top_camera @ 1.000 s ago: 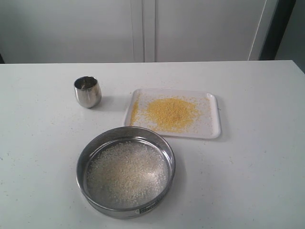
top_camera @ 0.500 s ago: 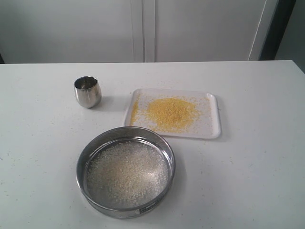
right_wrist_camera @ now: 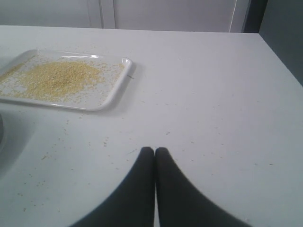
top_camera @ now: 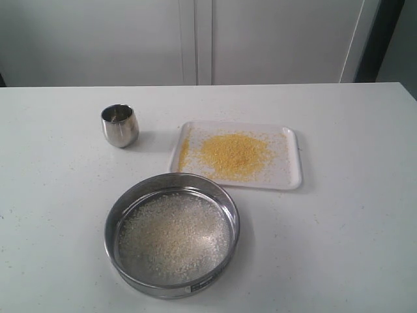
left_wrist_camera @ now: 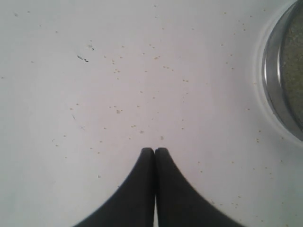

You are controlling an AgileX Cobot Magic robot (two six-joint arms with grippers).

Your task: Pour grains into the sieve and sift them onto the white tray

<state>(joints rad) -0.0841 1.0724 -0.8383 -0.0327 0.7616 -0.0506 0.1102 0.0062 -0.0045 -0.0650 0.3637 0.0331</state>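
Observation:
The round steel sieve (top_camera: pixel 172 235) stands on the table near the front, whitish rice-like grains (top_camera: pixel 174 236) spread over its mesh. Behind it and to the right lies the white tray (top_camera: pixel 292 171) with a heap of yellow granules (top_camera: pixel 234 155) on it. Neither arm shows in the exterior view. My left gripper (left_wrist_camera: pixel 155 150) is shut and empty over bare table, with the sieve's rim (left_wrist_camera: pixel 277 85) off to one side. My right gripper (right_wrist_camera: pixel 155 150) is shut and empty too, the white tray (right_wrist_camera: pixel 113 97) and its yellow granules (right_wrist_camera: pixel 59 78) lying ahead of it.
A small rounded steel cup (top_camera: pixel 120 125) stands upright at the back left of the table (top_camera: pixel 352 222). Stray grains are scattered over the tabletop around the sieve and tray. White cabinet doors rise behind the table's far edge.

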